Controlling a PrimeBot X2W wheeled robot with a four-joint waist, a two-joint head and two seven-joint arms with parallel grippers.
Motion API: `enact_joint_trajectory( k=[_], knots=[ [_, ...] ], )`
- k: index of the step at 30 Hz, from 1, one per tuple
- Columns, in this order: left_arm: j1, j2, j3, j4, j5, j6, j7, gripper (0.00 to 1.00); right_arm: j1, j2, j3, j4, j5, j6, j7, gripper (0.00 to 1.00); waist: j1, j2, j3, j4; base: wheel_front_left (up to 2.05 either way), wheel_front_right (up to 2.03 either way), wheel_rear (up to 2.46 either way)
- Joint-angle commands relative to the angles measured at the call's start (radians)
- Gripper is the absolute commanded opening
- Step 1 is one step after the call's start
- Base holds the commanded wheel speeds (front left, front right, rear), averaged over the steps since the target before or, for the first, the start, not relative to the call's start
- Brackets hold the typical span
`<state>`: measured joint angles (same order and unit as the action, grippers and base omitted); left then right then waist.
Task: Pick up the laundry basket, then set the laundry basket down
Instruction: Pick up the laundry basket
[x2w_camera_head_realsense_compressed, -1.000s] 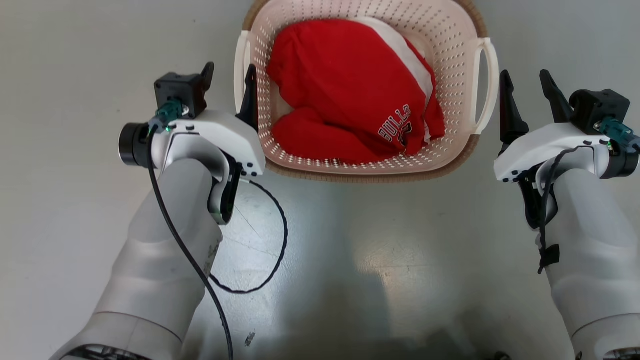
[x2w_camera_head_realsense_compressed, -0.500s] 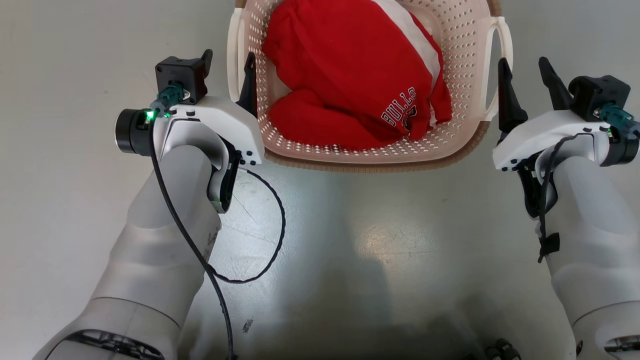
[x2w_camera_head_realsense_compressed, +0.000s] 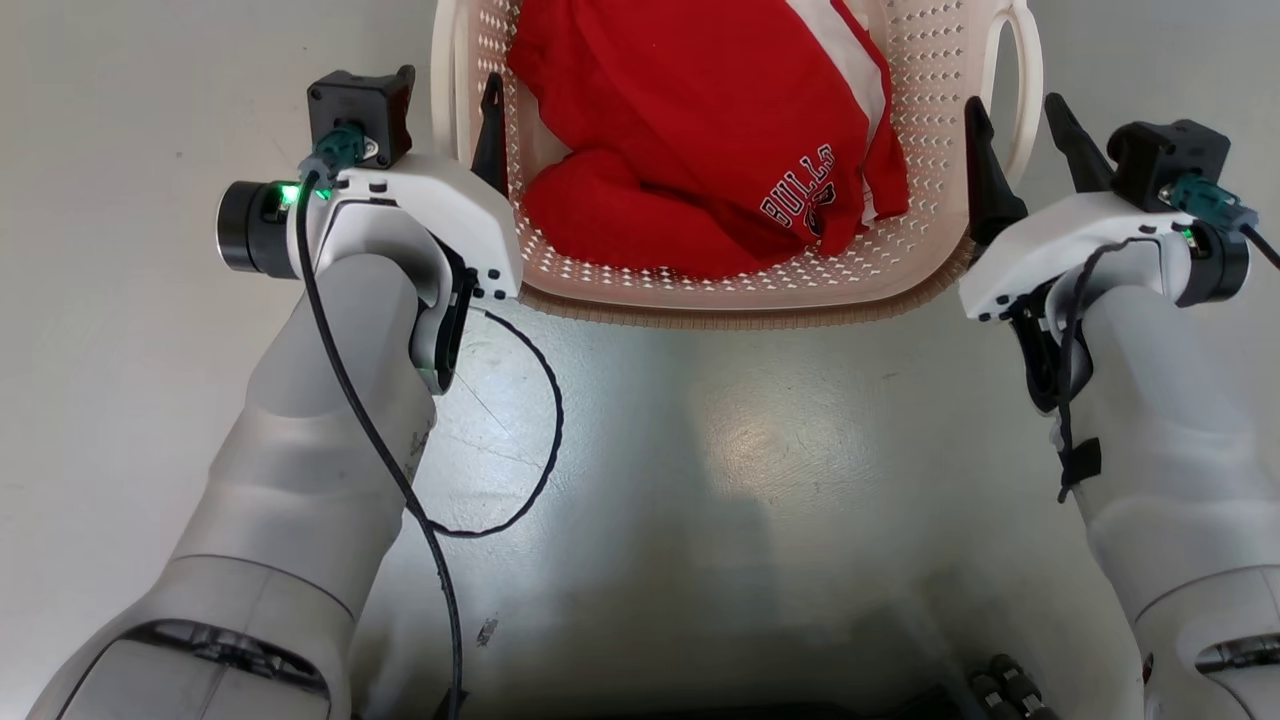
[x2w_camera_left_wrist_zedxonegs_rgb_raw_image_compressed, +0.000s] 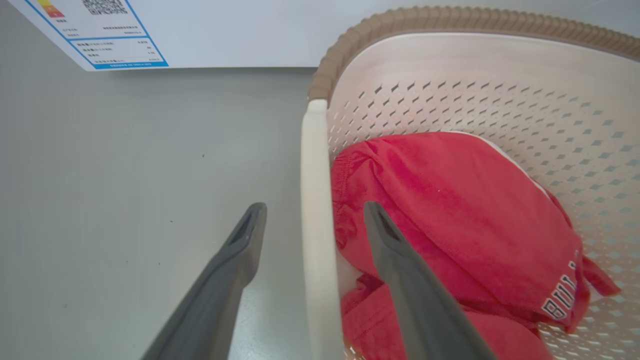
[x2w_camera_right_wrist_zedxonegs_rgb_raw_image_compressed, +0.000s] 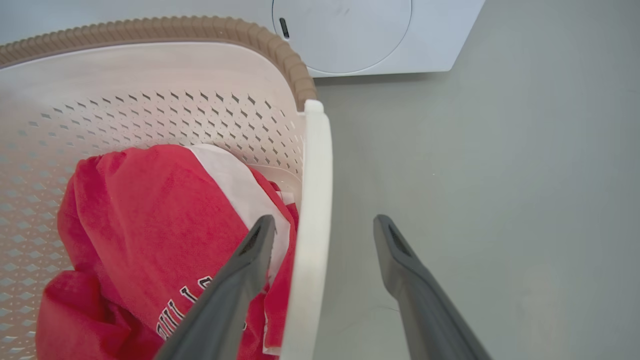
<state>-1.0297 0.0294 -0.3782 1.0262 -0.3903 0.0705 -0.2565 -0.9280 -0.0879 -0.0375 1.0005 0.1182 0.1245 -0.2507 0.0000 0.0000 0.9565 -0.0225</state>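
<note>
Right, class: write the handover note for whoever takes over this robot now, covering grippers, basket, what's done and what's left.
Left gripper: open, straddling the left handle, not closed on it.
Right gripper: open, straddling the right handle.
Laundry basket: on the floor between the grippers, red garment inside.
Done: grippers lined up on both handles.
Left: close both, lift, set down.

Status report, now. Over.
Both open: left pincer straddles left handle, right pincer straddles right handle. On floor: laundry basket, red Bulls shirt inside. Nothing blocking.
</note>
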Motion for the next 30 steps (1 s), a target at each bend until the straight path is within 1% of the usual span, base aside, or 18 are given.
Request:
enact_joint_trajectory(
  k=[1, 9, 18, 30],
  knots=[
    [-0.002, 0.021, 0.007, -0.003, -0.014, 0.005, -0.005, 1.00, 0.014, 0.019, 0.022, 0.004, 0.009, 0.006, -0.011, 1.00, 0.0000, 0.0000, 0.003, -0.001, 0.00, 0.00, 0.00],
    [-0.033, 0.021, -0.039, 0.056, -0.036, 0.008, -0.005, 1.00, -0.031, 0.024, 0.046, 0.076, 0.025, 0.006, -0.011, 1.00, 0.0000, 0.0000, 0.006, -0.004, 0.00, 0.00, 0.00],
    [-0.052, 0.021, -0.078, 0.087, -0.067, 0.010, -0.005, 1.00, -0.056, 0.026, 0.066, 0.117, 0.042, 0.006, -0.011, 1.00, 0.0000, 0.0000, 0.000, 0.000, 0.00, 0.00, 0.00],
    [-0.097, 0.021, -0.156, 0.158, -0.136, 0.004, -0.004, 1.00, -0.111, 0.027, 0.097, 0.191, 0.059, 0.006, -0.011, 1.00, 0.0000, 0.0000, 0.004, 0.000, 0.00, 0.00, 0.00]
  ],
)
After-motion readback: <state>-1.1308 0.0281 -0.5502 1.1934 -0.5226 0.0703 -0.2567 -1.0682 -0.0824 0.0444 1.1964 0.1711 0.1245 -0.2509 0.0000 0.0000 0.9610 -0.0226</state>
